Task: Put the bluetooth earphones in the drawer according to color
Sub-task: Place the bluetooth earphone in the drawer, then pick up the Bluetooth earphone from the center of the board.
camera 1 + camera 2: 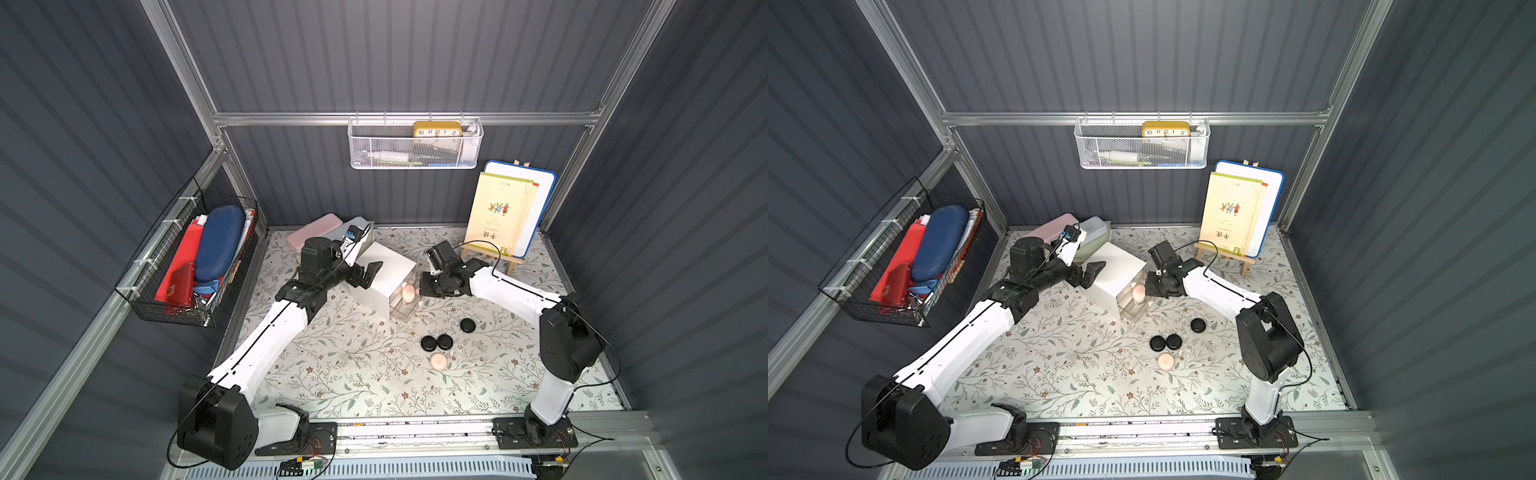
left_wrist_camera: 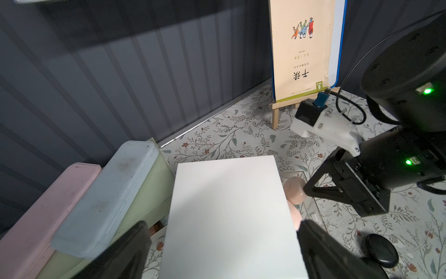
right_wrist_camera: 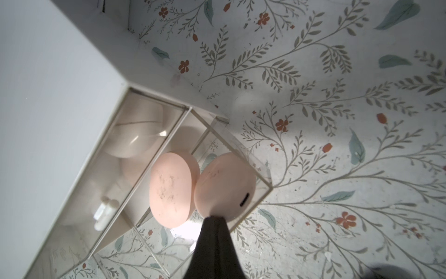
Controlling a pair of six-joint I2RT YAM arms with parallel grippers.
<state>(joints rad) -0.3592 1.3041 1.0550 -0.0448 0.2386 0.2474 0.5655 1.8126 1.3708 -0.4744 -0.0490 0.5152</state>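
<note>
floral tabletop: six cases counted, right gripper at the pulled-out drawer

grey ribbed walls close the floral table (image 1: 332, 374) on three sides. count: three black cases (image 1: 444, 342) loose on the table, one loose pink case (image 1: 438, 360), two pink cases (image 3: 173, 188) inside the pulled-out drawer (image 3: 243, 151), one drawer cabinet (image 1: 382, 266), two grippers. white rounded shapes (image 3: 135, 130) show through the clear drawer just under the cabinet's top; their number i cannot tell.

the cabinet stands at about 11 o'clock of the table's middle, clear face turned toward 5 o'clock. a pale green box (image 2: 149, 193) sits just beside it at 11 o'clock, and an easel (image 1: 498, 257) stands at 1 o'clock by the back wall. from the loose cases toward 6 o'clock the table runs open to the front rail (image 1: 415, 432).

two black cases touch at 5 o'clock of the cabinet, the third lies apart at their 2 o'clock, and the loose pink case lies just at their 6 o'clock.

left gripper (image 1: 368, 274) hangs at the cabinet's 9 o'clock edge, jaws spread wide, gripping nothing. right gripper (image 3: 212, 224) sits at 3 o'clock of the cabinet, fingers pressed together, nothing between them, their tip meeting the edge of the outer pink case (image 3: 224, 183), which touches its neighbour.
</note>
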